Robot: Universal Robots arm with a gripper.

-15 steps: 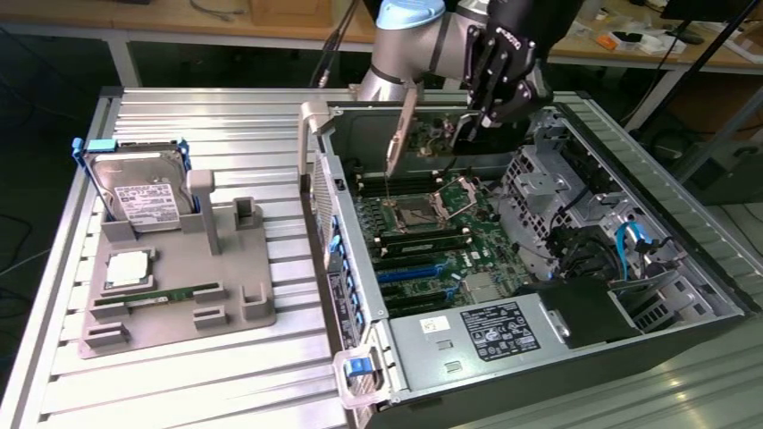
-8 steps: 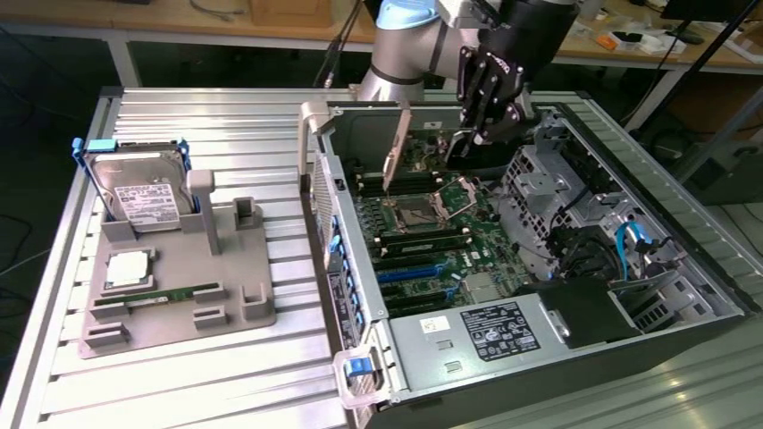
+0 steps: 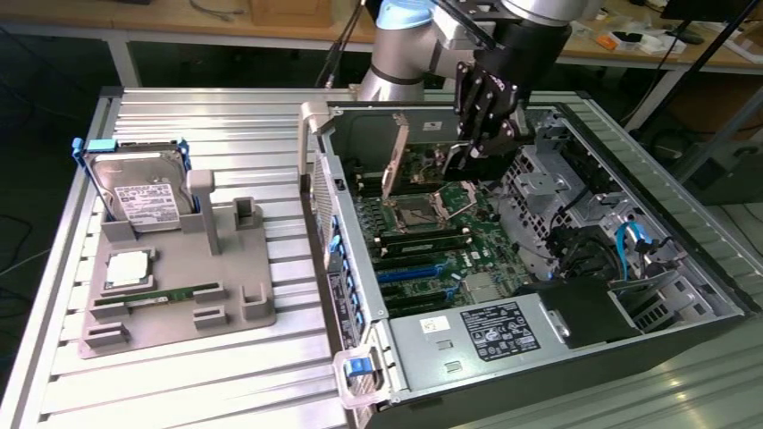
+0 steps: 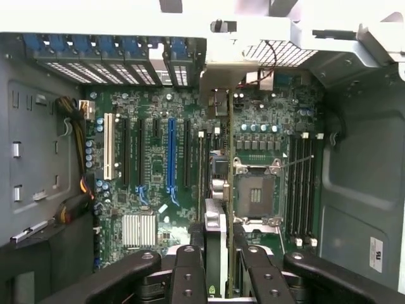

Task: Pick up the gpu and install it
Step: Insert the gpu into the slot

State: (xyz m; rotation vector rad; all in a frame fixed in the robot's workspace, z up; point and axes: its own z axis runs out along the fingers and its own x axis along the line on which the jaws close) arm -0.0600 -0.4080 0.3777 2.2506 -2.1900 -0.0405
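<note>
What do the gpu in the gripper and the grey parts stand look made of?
The gpu: seen edge-on, circuit board with a pale metal bracket, likely steel. The grey parts stand: matte moulded plastic by its dull, even surface and rounded edges.

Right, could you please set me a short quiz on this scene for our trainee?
1. True or false: the gripper is shut on the gpu inside the open case.
2. Where is the hard drive? A: in the case. B: upright in the grey holder. C: in the gripper.
3. Fill in: the hard drive's frame is coloured ___.
Key: 1 true; 2 B; 3 blue.
</note>
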